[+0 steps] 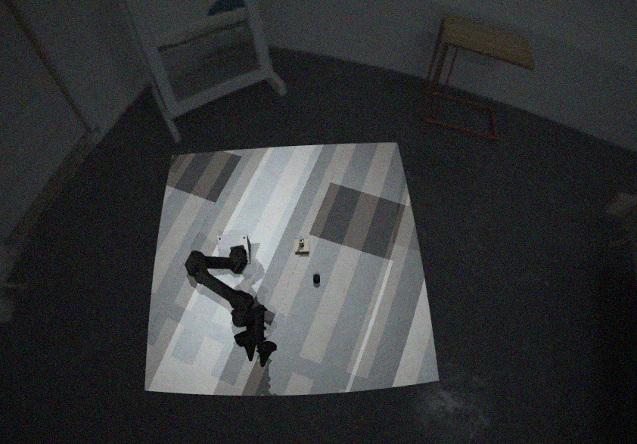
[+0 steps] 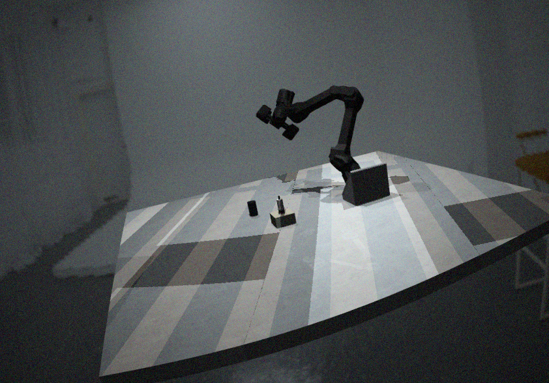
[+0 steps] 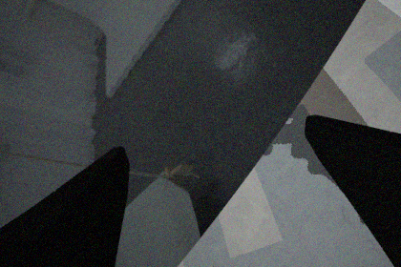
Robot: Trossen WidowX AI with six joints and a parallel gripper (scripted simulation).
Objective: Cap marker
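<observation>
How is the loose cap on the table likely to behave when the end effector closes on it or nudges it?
The cap looks like a short, rigid upright cylinder, so it probably won't deform. Small and free-standing, it likely tips from an off-centre nudge, then rolls. The open end effector looks wide enough to straddle it.

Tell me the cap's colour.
Black; the cap shows best in the exterior view.

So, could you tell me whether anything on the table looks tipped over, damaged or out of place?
Nothing stands out. The marker stands upright in its holder block, the cap stands upright beside it and apart, and the open gripper hangs high above the table, holding nothing.
</observation>
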